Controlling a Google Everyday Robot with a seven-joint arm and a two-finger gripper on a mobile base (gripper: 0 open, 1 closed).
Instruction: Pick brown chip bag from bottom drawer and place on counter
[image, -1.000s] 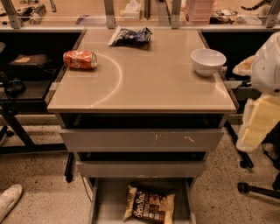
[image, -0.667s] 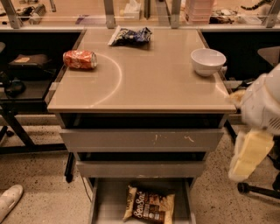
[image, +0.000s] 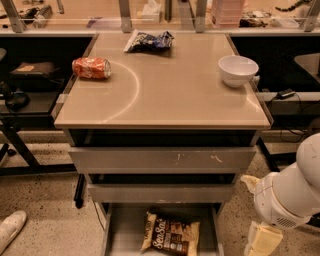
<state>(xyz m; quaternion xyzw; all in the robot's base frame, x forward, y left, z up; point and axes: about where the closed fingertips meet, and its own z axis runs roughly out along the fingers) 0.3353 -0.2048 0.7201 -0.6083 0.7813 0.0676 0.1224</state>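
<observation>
My gripper (image: 261, 241) hangs in the lower right corner of the frame, cut off by the bottom edge, just right of the cabinet and below the round white end of my arm (image: 292, 192). It is open. It holds nothing and is apart from the brown bag (image: 171, 235).

The bag lies flat at bottom centre, on the grey floor of the bottom drawer (image: 125, 232). That drawer is pulled out. The bag sits towards the drawer's right side, its white lettering facing up.

Above it, the two upper drawers (image: 162, 160) show their grey fronts, the top one scuffed near its right end.

The counter (image: 170, 100) fills the middle of the frame. A faint curved white line crosses its left half. An orange can (image: 91, 68) lies on its side at the upper left. A dark blue bag (image: 149, 41) lies at the far edge. A white bowl (image: 238, 70) stands at the upper right. All three are well apart.

A light shoe (image: 11, 229) shows on the floor at lower left.
</observation>
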